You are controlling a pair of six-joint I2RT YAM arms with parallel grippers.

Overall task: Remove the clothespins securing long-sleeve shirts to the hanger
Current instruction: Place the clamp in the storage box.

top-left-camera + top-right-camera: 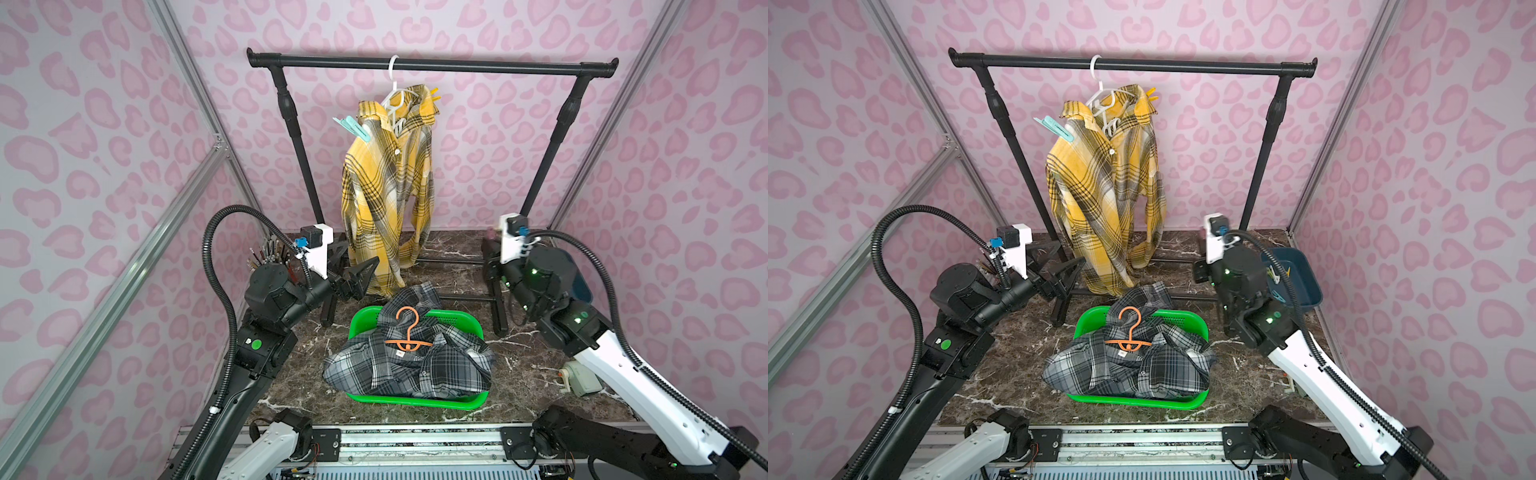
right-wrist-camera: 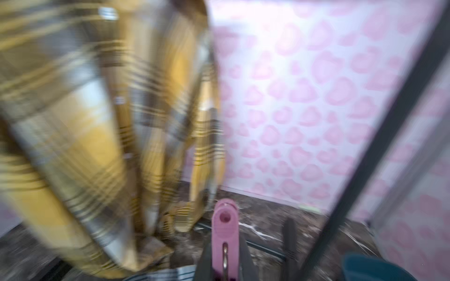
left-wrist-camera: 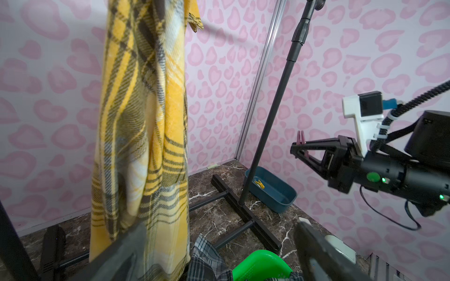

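Two plaid shirts: the yellow shirt (image 1: 386, 187) hangs from a white hanger (image 1: 395, 97) on the black rack (image 1: 432, 64); the black-grey shirt (image 1: 407, 365) lies heaped in the green basket (image 1: 415, 401), one orange hanger (image 1: 409, 336) on top; mint-teal clothespins (image 1: 349, 126) (two, it seems, overlapping) grip one shoulder of the yellow shirt; a yellow clothespin (image 1: 433, 94) pinches the other; the left gripper (image 1: 359, 255) stands beside the hem, fingers wide apart, empty; the right gripper (image 3: 295, 150) is clamped on one pink clothespin (image 2: 225, 231), near the blue bin (image 3: 280, 197).
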